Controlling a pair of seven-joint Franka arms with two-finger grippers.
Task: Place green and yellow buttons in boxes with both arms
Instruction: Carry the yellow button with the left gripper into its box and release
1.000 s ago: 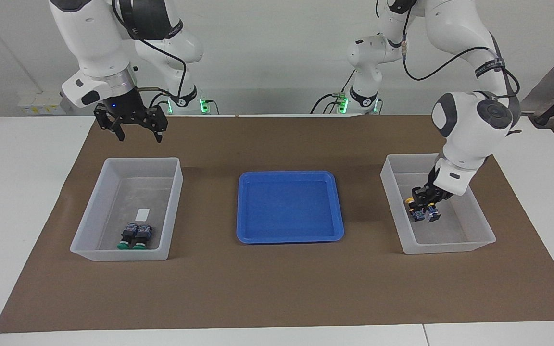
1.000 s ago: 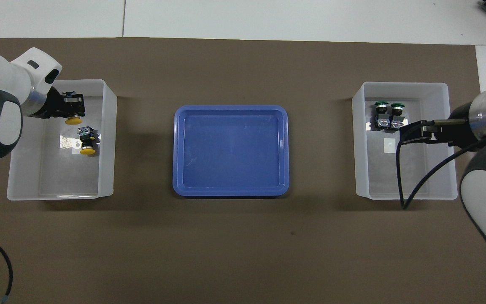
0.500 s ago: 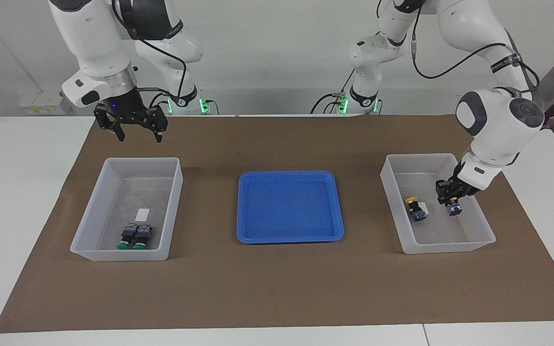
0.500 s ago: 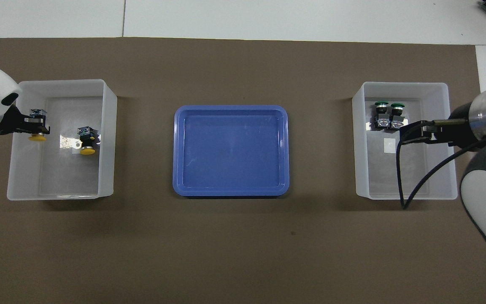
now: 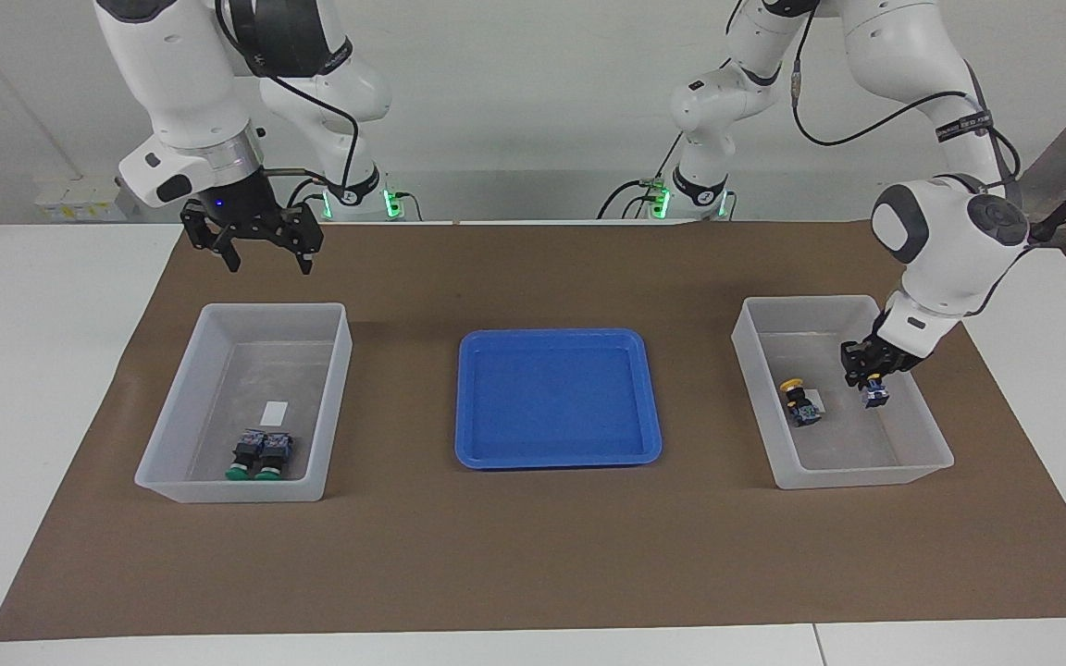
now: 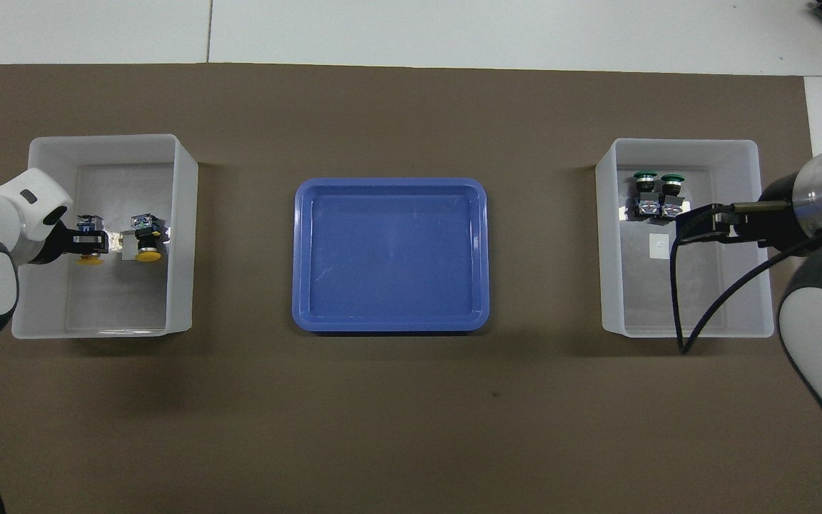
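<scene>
My left gripper [image 5: 869,375] [image 6: 87,243] is shut on a yellow button [image 5: 876,397] [image 6: 87,259] low inside the box [image 5: 753,388] [image 6: 183,235] at the left arm's end of the table. A second yellow button [image 5: 800,401] [image 6: 145,240] lies on that box's bottom, beside the held one. Two green buttons [image 5: 258,455] [image 6: 657,193] lie side by side in the other box [image 5: 334,388] [image 6: 682,145]. My right gripper [image 5: 271,268] [image 6: 700,221] hangs open and empty, high over that box.
A shallow blue tray [image 5: 551,335] [image 6: 389,183] with nothing in it lies between the two boxes. A brown mat [image 5: 533,555] covers the white table under everything. A black cable [image 6: 675,300] loops from the right arm over its box.
My left gripper carried its yellow button away from the other yellow button toward the box's outer wall, then drew closer to the robots. The right arm has stayed still.
</scene>
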